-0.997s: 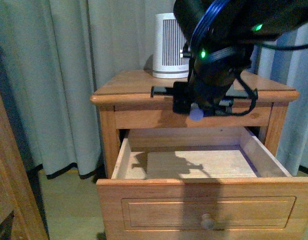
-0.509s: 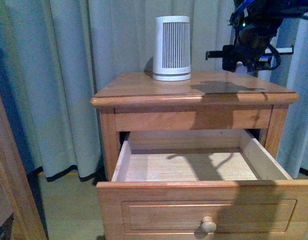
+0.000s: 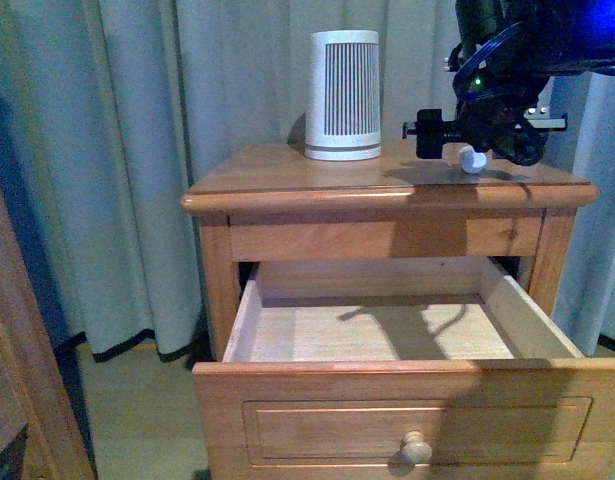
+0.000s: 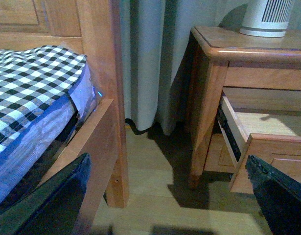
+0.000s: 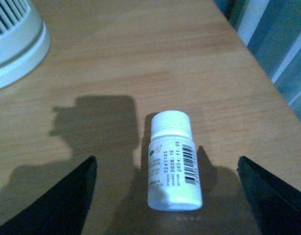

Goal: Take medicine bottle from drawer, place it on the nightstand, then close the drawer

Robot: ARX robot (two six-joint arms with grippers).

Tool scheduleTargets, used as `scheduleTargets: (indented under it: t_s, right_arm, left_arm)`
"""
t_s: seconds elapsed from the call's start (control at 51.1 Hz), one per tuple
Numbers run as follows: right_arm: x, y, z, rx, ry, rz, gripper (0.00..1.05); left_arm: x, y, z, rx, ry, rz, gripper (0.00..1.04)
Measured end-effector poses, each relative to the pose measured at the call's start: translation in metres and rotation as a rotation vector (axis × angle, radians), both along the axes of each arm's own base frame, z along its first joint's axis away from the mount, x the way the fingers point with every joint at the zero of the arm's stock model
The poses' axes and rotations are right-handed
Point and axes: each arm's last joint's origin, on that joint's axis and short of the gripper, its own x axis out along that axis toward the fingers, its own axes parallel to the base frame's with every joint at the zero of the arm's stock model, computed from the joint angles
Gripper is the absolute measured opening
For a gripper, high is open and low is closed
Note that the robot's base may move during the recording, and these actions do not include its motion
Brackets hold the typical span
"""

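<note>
The medicine bottle [image 5: 172,161], small and white with a printed label, lies on the nightstand's top [image 5: 140,58] near its right end [image 3: 473,160]. My right gripper [image 5: 167,205] is open, with a finger on each side of the bottle and well apart from it. It hovers just above the top [image 3: 482,140]. The upper drawer [image 3: 417,425] stands pulled out, and its floor shows nothing on it. Off to the left, my left gripper [image 4: 165,200] is open and low above the floor, between the bed and the nightstand [image 4: 209,88], with nothing in it.
A large white ribbed cylinder [image 3: 344,95] stands at the back middle of the top. Curtains [image 3: 137,150] hang behind. A wooden bed frame [image 4: 99,73] with a checked cover [image 4: 33,88] is to the left. The drawer's knob [image 3: 417,448] faces me.
My right arm rose from in front of the open drawer to over the right end of the top. The bottle it carried has left its fingers and rests on the wood.
</note>
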Motion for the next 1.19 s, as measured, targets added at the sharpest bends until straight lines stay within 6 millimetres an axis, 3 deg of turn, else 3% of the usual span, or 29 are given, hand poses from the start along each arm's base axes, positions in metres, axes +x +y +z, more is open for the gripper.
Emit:
scheduleTargets:
  t_s: [0.059,0.156,0.235,0.313,0.411,0.587,0.665,0.88,1.193]
  right_arm:
    - [-0.019,-0.001,0.018,-0.015,-0.045,-0.016,0.99]
    - [-0.065,-0.004,0.054,-0.017,-0.14,-0.013,0.98]
    - [-0.106,-0.008,0.073,-0.01,-0.192,-0.001,0.98]
    - [-0.147,-0.013,0.077,0.002,-0.211,0.014,0.98]
    - [-0.196,-0.016,0.062,0.01,-0.205,0.034,0.98]
    - [-0.273,-0.007,0.002,0.019,-0.12,0.123,0.98]
    - [-0.295,-0.003,-0.024,0.029,-0.09,0.153,0.98]
    - [-0.315,-0.004,-0.104,0.061,0.076,0.142,0.98]
    - [-0.289,-0.006,-0.165,0.1,0.113,0.08,0.98]
  left_arm:
    - [0.0,0.0,0.0,0.0,0.0,0.0,0.98]
    - [0.0,0.0,0.0,0.0,0.0,0.0,0.98]
    - [0.0,0.0,0.0,0.0,0.0,0.0,0.98]
    - [0.0,0.0,0.0,0.0,0.0,0.0,0.98]
    - [0.0,0.0,0.0,0.0,0.0,0.0,0.98]
    - [0.0,0.0,0.0,0.0,0.0,0.0,0.98]
    - [0.0,0.0,0.0,0.0,0.0,0.0,0.98]
    - [0.0,0.0,0.0,0.0,0.0,0.0,0.98]
    - [0.0,0.0,0.0,0.0,0.0,0.0,0.98]
